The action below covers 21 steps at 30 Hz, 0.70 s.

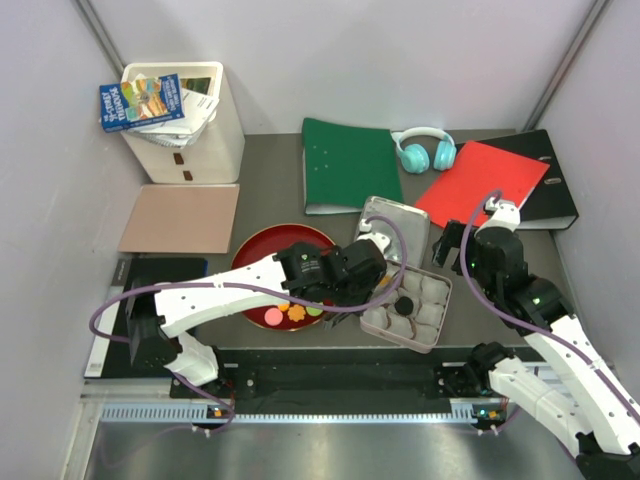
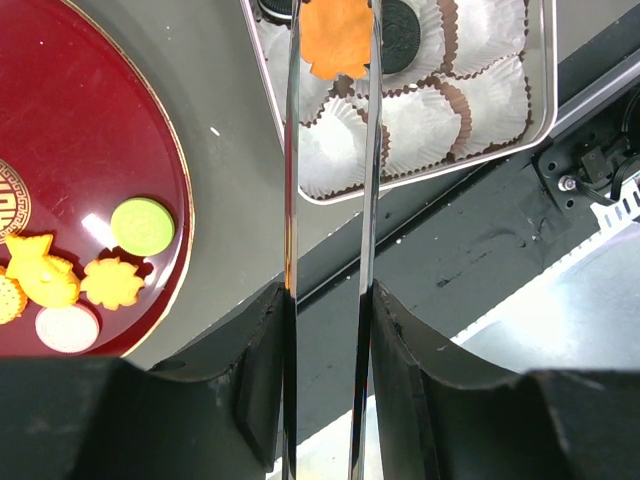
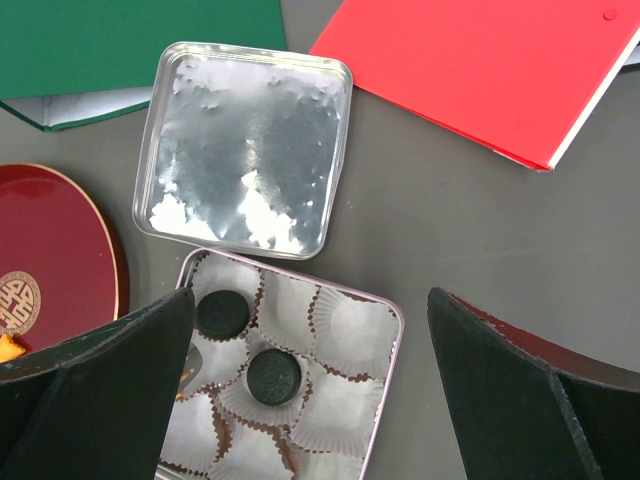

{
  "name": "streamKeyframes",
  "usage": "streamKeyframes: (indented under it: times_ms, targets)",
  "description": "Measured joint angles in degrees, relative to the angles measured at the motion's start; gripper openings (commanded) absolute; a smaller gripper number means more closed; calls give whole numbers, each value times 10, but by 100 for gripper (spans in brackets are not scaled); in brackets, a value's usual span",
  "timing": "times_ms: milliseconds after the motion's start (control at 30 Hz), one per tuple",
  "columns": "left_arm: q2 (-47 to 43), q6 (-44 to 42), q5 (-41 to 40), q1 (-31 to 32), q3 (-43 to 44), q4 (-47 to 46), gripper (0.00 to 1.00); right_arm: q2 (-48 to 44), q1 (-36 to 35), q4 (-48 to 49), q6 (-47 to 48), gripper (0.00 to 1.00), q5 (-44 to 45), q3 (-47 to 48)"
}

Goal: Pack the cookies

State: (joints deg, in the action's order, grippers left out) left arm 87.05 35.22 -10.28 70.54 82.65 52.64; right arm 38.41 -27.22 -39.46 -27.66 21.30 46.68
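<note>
Our left tool [image 2: 335, 18] was pinched nearly shut on an orange cookie [image 2: 336, 45]. It held the cookie by its edges between the two long thin fingers [image 2: 292, 150], above the paper cups at one side of the tin [image 2: 546, 105]. We could not tell whether the cookie was touching a cup yet.

Our right tool [image 3: 310, 300] was spread wide and held nothing. It hung beside the tin, whose lid [image 3: 245, 150] lay just beyond it on the table [image 3: 450, 230].

We judged the packing to be at an early stage. Two black sandwich rounds [image 3: 273, 375] sat in neighbouring cups, and the other cups we could see were empty.

On the red plate [image 2: 90, 120] beside the tin, several cookies lay near the rim:
- a green round [image 2: 142, 226]
- an orange flower [image 2: 112, 282]
- a pale round [image 2: 67, 328]
- another orange piece [image 2: 40, 270]
- one more, cut off by the left wrist view's edge

Left to do, as we saw it: set this orange one into a free cup, bring the plate's cookies across one at a time, and probably fit the lid afterwards.
</note>
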Motion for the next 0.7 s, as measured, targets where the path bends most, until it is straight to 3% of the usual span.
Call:
streamKeyframes:
  times_ms: [167,500,700]
  targets:
    - [0,2,-2,0,-7,0,31,0,0,0,0,99,0,0]
    - [0,6,-14,0,-10,1,55,0,0,0,0,99,-1,0]
    - [0,6,-21,0,-10,0,56,0,0,0,0,99,-2,0]
